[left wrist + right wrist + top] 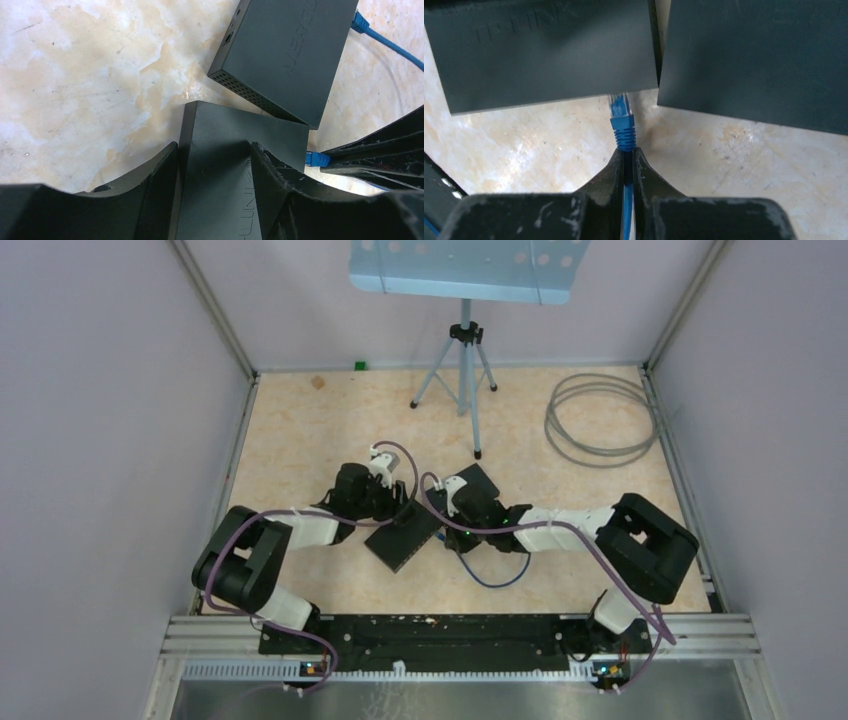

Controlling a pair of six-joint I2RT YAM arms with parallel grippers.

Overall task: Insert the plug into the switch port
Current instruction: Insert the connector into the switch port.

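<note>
A black TP-LINK switch (405, 537) (220, 165) (544, 50) lies on the marbled table. My left gripper (395, 508) (214, 146) is open over it, with one finger beside its back side and the other over its top face. A blue plug (623, 125) (317, 159) points at the switch's near side. Its clear tip reaches the edge there. The port itself is hidden under the top edge. My right gripper (447, 523) (625, 150) is shut on the plug's rear end, and the blue cable runs back between its fingers.
A second black switch (485, 480) (285, 55) (754, 60) lies close beside the first, with a blue connector (360, 22) in its near side. The blue cable loops (495, 578) toward the near edge. A tripod stand (462, 370) and a grey cable coil (600, 420) stand farther back.
</note>
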